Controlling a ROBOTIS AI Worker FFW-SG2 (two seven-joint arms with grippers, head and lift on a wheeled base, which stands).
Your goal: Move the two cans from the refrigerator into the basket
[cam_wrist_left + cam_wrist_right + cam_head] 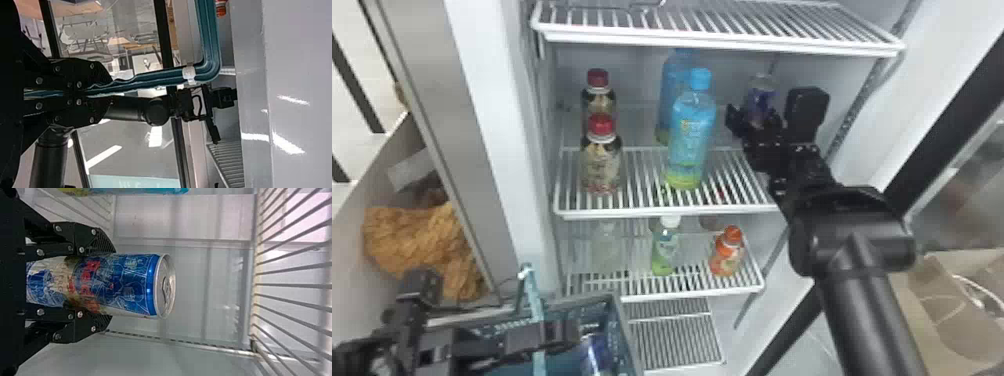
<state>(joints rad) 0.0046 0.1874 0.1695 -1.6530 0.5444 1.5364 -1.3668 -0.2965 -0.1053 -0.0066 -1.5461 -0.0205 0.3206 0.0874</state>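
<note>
My right gripper [755, 120] is inside the refrigerator over the right of the middle shelf, holding an upright blue can [761, 95]. In the right wrist view, the fingers of my right gripper [109, 285] press on both sides of the blue can [125, 284], whose silver lid points away from the palm. At the lower left my left gripper [538, 340] is at the basket [627, 335], clamped on its light teal handle [532, 295]. The left wrist view has my left gripper [102, 93] closed around the handle [156, 81]. Another blue can [594, 347] lies in the basket.
Two blue bottles [691, 135] stand left of the right gripper, with two red-capped bottles [602, 160] farther left. The upper shelf [722, 42] hangs above. Smaller bottles, one orange [727, 255], stand on the lower shelf. The refrigerator's left wall edge [497, 125] rises behind the basket.
</note>
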